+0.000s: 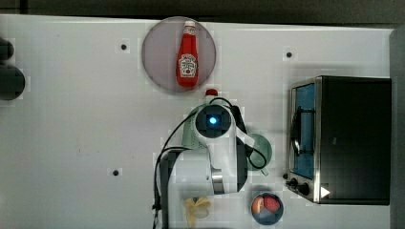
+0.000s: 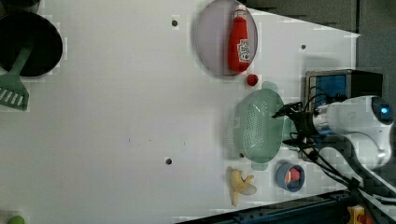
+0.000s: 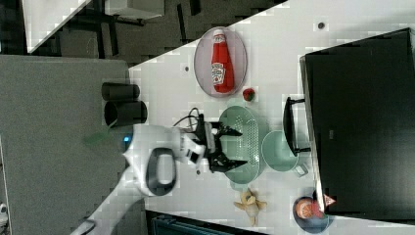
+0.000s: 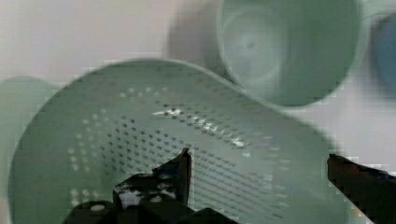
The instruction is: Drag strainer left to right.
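The strainer (image 2: pixel 256 127) is a pale green oval colander with a grid of small holes, resting on the white table between the plate and the banana. It also fills much of the wrist view (image 4: pixel 140 121), and in the top view a sliver of its rim (image 1: pixel 188 136) shows beside the arm that covers it. My gripper (image 2: pixel 283 126) hangs just over it, open, with nothing between the fingers (image 3: pixel 241 147). In the wrist view (image 4: pixel 259 156) one fingertip is over the holed bowl and the other is near the rim on the cup's side. A round mint-green cup (image 3: pixel 279 152) stands beside the strainer.
A ketchup bottle (image 1: pixel 187 57) lies on a grey plate (image 1: pixel 157 57). A toaster oven (image 1: pixel 344 138) stands at the top view's right. A banana (image 1: pixel 197 207) and a blue bowl of fruit (image 1: pixel 266 208) lie near the arm's base. A small red item (image 2: pixel 252 80) sits by the strainer. A black pan (image 2: pixel 28 44) holds a green spatula (image 2: pixel 14 88).
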Robot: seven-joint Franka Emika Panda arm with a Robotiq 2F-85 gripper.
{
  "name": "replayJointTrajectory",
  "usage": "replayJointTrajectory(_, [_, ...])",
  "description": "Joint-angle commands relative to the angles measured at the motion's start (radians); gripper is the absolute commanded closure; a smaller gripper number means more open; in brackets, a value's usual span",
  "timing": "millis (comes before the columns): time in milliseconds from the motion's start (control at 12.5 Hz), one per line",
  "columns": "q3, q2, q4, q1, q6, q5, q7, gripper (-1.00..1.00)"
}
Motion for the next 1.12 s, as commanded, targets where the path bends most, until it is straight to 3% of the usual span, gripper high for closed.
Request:
replayJointTrajectory(80, [-0.020, -0.200, 0.156, 0.002, -0.196, 0.124, -0.284, -1.00])
replayJointTrajectory(240, [-0.029, -0.293, 0.249, 0.002, -0.398, 0.281, -0.450, -1.00])
replayJointTrajectory(320, [-0.037, -0.333, 0.300, 0.002, -0.488, 0.311, -0.519, -1.00])
replayJointTrajectory(640, [-0.043, -0.412, 0.468, 0.002, -0.758, 0.261, -0.563, -1.00])
replayJointTrajectory(1120, [-0.065, -0.412, 0.521, 0.002, -0.790, 0.266, -0.607, -1.00])
